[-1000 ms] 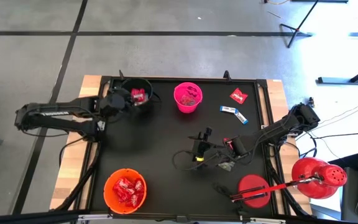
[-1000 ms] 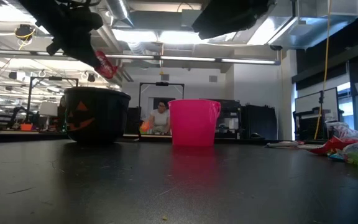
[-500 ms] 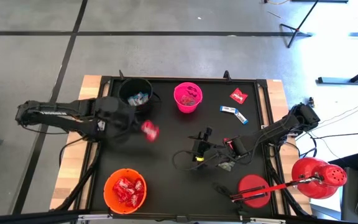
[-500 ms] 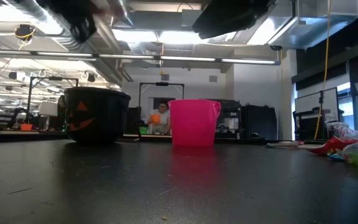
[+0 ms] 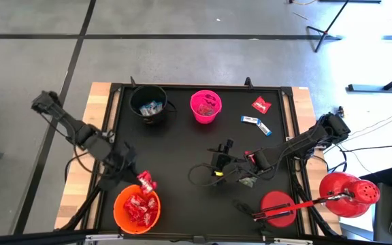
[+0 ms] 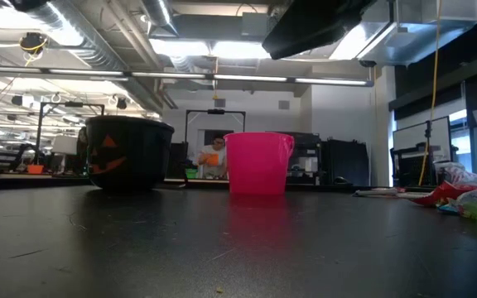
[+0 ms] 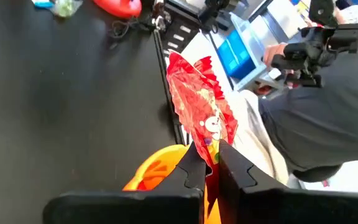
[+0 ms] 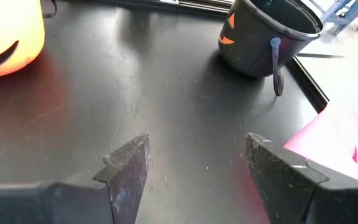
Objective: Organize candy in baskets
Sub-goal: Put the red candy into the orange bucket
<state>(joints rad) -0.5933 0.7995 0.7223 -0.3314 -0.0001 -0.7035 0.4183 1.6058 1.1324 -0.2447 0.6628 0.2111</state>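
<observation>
My left gripper (image 5: 137, 177) is shut on a red shiny candy packet (image 7: 197, 106) and holds it just above the far rim of the orange basket (image 5: 137, 207), which holds several red packets. The black basket (image 5: 148, 105) with blue-and-white candy and the pink basket (image 5: 205, 105) stand at the far edge. My right gripper (image 5: 218, 160) hovers open over the table's middle, with nothing between its fingers (image 8: 126, 168). Loose candy lies at the far right: a red packet (image 5: 260, 104) and blue-and-white bars (image 5: 254, 121). My left gripper pinches one end of the red packet (image 7: 209, 148) between its two fingers (image 7: 190, 169). The rest of the packet sticks out beyond the fingertips. The packet is lifted clear, above the orange basket's rim (image 7: 160, 163).
A greenish wrapper (image 5: 248, 180) lies near my right gripper. A red domed object (image 5: 349, 194) and a red disc (image 5: 278, 207) sit at the near right corner. A person in grey (image 7: 328, 118) stands beyond the table's near edge.
My left gripper has swung from above the black basket toward the table's near edge, turning as it went, and has carried the red packet clear of the table to a place over the orange basket's far rim.
</observation>
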